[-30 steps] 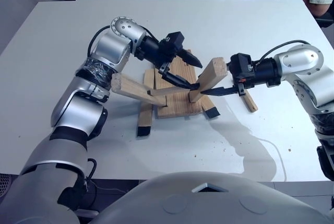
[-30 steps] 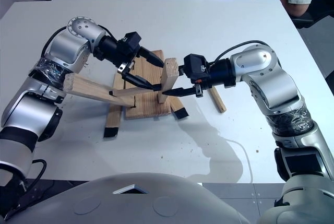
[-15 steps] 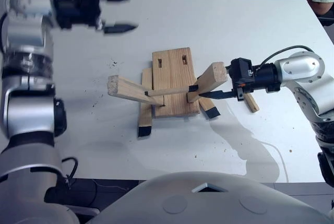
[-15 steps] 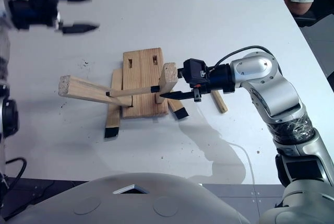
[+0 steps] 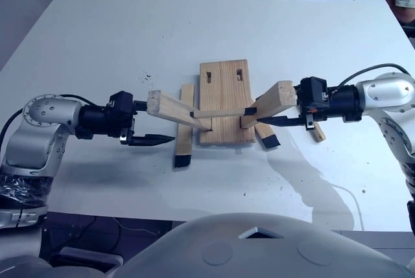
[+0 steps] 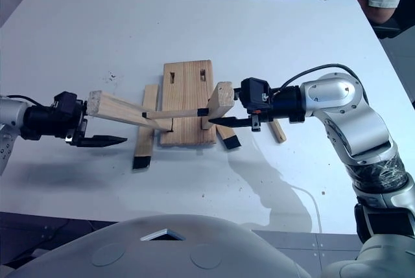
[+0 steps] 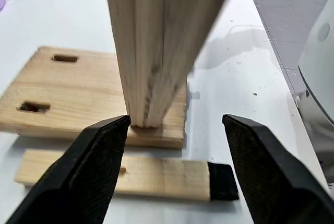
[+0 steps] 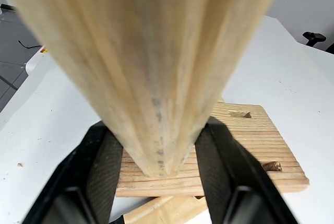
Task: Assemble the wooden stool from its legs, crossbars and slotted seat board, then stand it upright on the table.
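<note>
Over from the far left, the left gripper (image 7: 177, 121) now sits well above the table (image 5: 272, 38), at the outer end of the left leg (image 5: 172, 105). Its fingers are apart, one on each side of that leg, each with a gap to the wood. The right arm and the wood have kept their places.

The board (image 5: 224, 90) lies flat mid-table, with two slots near its far edge. Over its near half the left leg and the right leg (image 5: 275, 96) splay up and outward, joined low down by a crossbar (image 5: 220, 113). Their lower ends touch the board. The right gripper (image 8: 159, 156) is clamped on the right leg, one finger pressed to each side.

A loose leg (image 5: 183, 142) with a black tip lies flat just beside the board's left edge. A second loose leg (image 5: 266, 137), also black-tipped, sticks out at the board's near right corner, under the right leg. A thin stick (image 5: 317, 134) lies near it, farther right.
</note>
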Robot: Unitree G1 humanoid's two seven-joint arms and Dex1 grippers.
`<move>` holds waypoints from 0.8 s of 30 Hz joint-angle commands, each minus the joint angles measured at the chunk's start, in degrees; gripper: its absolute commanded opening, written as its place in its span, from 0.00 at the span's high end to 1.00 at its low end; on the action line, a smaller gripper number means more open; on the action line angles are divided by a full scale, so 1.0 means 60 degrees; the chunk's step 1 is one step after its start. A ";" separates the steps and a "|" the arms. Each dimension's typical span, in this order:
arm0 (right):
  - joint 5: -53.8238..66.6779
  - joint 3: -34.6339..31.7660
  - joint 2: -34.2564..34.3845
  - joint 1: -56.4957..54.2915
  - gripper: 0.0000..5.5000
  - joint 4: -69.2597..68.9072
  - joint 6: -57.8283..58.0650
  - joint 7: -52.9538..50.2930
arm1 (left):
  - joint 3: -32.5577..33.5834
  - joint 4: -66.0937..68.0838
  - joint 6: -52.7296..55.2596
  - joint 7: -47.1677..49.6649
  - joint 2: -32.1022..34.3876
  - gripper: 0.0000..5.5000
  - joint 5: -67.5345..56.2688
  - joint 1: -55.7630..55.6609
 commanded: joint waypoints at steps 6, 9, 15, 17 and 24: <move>-0.0768 0.1521 0.0417 -0.0396 0.64 0.0727 0.0646 0.0279 | -0.1072 -0.2087 0.1149 0.0248 -0.0471 0.40 -0.0199 -0.1061; -0.0905 0.1893 0.0691 -0.0701 0.64 0.1012 0.0648 0.0385 | -0.1385 -0.1948 0.1366 0.0529 -0.0939 0.40 0.0046 -0.1623; -0.1214 0.2673 0.1306 -0.1065 0.64 0.1399 0.0767 0.0517 | -0.2194 -0.2275 0.1736 0.0568 -0.1742 0.40 0.0272 -0.2567; -0.1371 0.2967 0.1643 -0.1240 0.64 0.1634 0.0808 0.0569 | -0.2376 -0.2479 0.1866 0.0495 -0.1903 0.40 0.0212 -0.2876; -0.1602 0.3607 0.2484 -0.1656 0.64 0.2131 0.1023 0.0691 | -0.2566 -0.2584 0.2507 0.0531 -0.2616 0.40 0.0169 -0.4135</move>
